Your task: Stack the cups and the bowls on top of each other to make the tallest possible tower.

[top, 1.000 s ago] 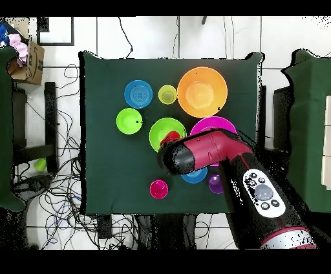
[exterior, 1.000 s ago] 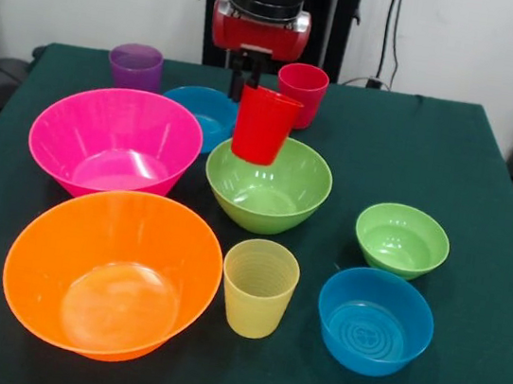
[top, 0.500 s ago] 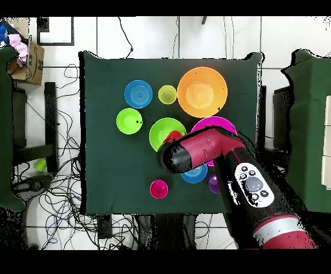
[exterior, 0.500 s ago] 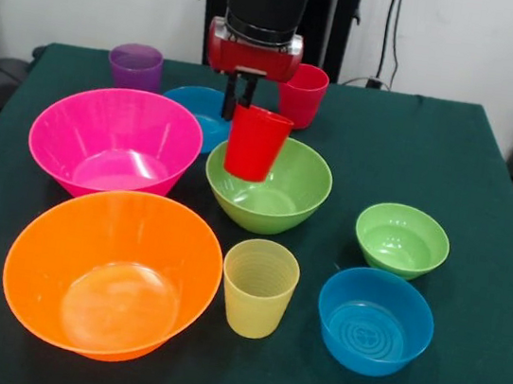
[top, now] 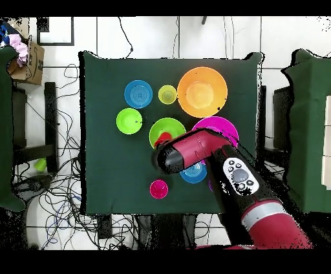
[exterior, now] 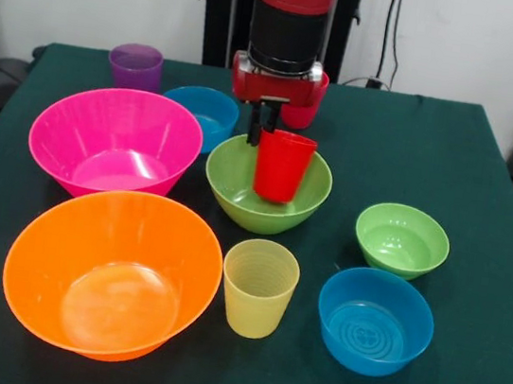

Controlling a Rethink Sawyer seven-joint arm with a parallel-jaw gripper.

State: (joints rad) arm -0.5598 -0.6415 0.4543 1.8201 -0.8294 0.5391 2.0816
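Observation:
My gripper [exterior: 263, 134] is shut on the rim of the bright red cup [exterior: 282, 165]. It holds the cup upright, low inside the medium lime green bowl [exterior: 237, 194], toward its right side. I cannot tell whether the cup touches the bowl's bottom. In the overhead view the arm [top: 194, 152] covers most of the cup [top: 161, 137] and part of that bowl [top: 167, 126]. The hot pink bowl [exterior: 116, 139] and the orange bowl [exterior: 112, 267] stand close together on the left. The ribbed yellow cup [exterior: 258, 286] stands in front of the green bowl.
A small green bowl [exterior: 402, 239] and a blue bowl [exterior: 375, 320] stand on the right. A second blue bowl [exterior: 201, 110] and the purple cup [exterior: 136, 65] are at the back left. The pinkish-red cup [exterior: 302, 114] is mostly hidden behind the gripper.
The gripper has moved right and down in the front view with the red cup. The cup has gone from above the green bowl's middle to down inside the bowl.

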